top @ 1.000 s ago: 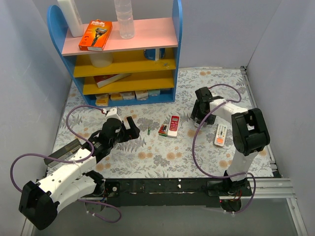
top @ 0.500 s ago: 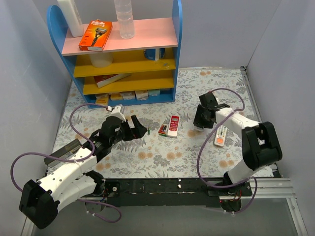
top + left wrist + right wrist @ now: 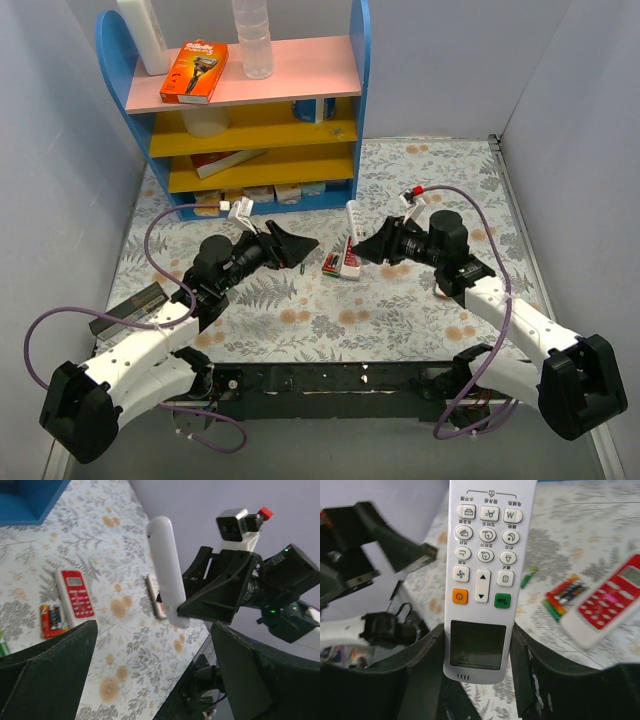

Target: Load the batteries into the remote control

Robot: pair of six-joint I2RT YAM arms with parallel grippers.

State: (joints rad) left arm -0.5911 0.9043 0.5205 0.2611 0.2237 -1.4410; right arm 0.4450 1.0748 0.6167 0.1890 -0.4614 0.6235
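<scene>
Your right gripper has its fingers closed on the lower, display end of the white remote control. It holds the remote off the flowered surface, standing nearly on end. The button face is turned toward the right wrist camera. The plain white back is turned toward your left arm.

Your left gripper hangs just across from it, fingers spread wide and holding nothing. They point at the held remote with a small gap between.

On the surface below that gap lies a red-and-white remote, face up. The batteries, a small cluster of red and dark green, lie touching its left side. One loose green battery lies apart from the cluster, nearer your left fingers and partly hidden under them from above.

A narrow white remote lies flat beyond the held one. From the left wrist most of it is hidden behind the held remote, and from above the right arm covers it.

At the back left of the surface stands a blue shelf unit with a pink top board and yellow boards below. It carries an orange razor pack and a clear bottle on top, well away from both grippers.
</scene>
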